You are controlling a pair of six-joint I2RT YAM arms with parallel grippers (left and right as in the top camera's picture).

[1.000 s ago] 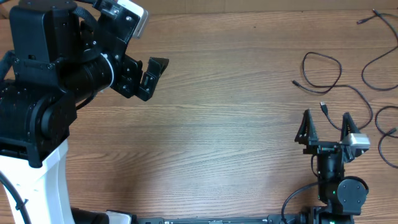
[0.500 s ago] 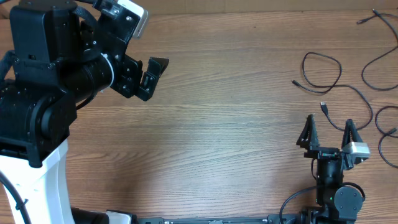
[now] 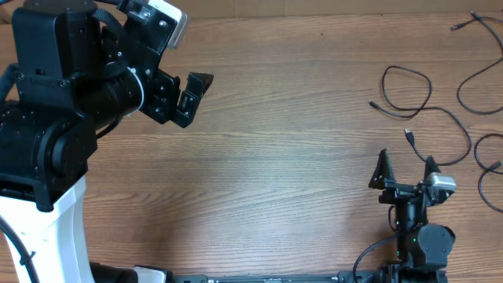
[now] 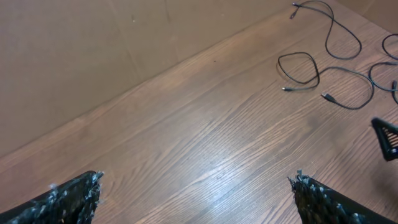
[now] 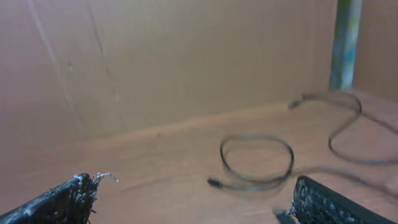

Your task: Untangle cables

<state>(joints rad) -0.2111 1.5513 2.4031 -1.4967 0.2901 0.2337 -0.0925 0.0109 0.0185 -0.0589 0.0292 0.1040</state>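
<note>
Several thin black cables lie apart as loose strands at the table's right side. One forms a loop (image 3: 409,85) with a tail that ends in a plug (image 3: 408,134). Another curves at the far right corner (image 3: 476,72), and a third lies by the right edge (image 3: 489,167). My right gripper (image 3: 406,159) is open and empty, just in front of the plug and apart from it. Its wrist view shows the loop (image 5: 256,160) ahead of the open fingers (image 5: 193,185). My left gripper (image 3: 194,92) is open and empty, raised at the far left. Its wrist view (image 4: 197,179) shows the cables far away (image 4: 300,66).
The large black and white left arm body (image 3: 55,118) fills the left side. A brown cardboard wall (image 5: 186,56) stands behind the table. The bare wooden tabletop (image 3: 283,157) lies between the two arms.
My right gripper has drawn back a little toward the front edge and turned slightly to the left. It stays open. The left arm and the cables have not moved.
</note>
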